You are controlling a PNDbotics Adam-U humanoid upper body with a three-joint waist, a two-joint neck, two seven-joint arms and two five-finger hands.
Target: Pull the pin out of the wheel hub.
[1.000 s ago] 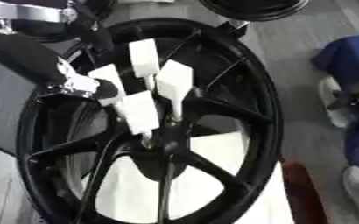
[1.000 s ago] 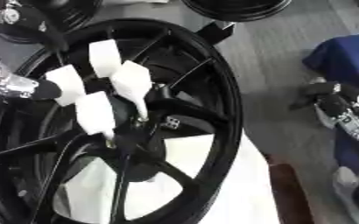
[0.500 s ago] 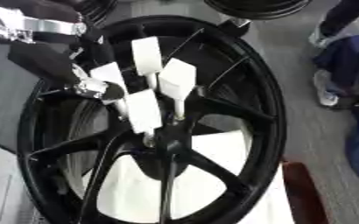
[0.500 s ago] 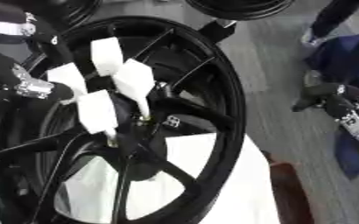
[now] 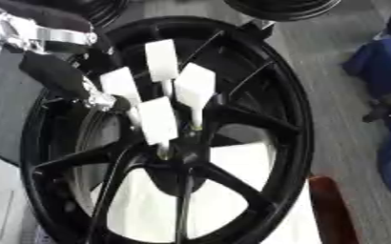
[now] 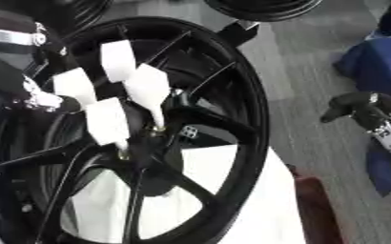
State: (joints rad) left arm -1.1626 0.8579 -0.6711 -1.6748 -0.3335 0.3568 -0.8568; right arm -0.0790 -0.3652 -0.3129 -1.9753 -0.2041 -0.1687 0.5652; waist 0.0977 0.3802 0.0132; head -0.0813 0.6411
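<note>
A large black wheel (image 5: 265, 95) lies flat before me, with several white-handled pins (image 5: 195, 88) standing in its hub (image 5: 178, 147). My left hand (image 5: 61, 78) reaches in from the upper left. Its fingertips (image 5: 103, 101) close on the stem of the leftmost pin (image 5: 119, 86), just under the white handle. My right hand (image 6: 357, 106) hangs off the wheel's right side over the grey floor, away from the pins.
White sheeting (image 5: 232, 167) shows under the spokes. Another black wheel (image 5: 282, 7) lies at the top edge. Blue cloth (image 5: 382, 62) sits at the right, and a dark red object (image 5: 328, 209) lies by the rim's lower right.
The whole picture has shifted a little, so the camera moved. My left hand stays at the leftmost pin, and the pins stand in the hub as before.
</note>
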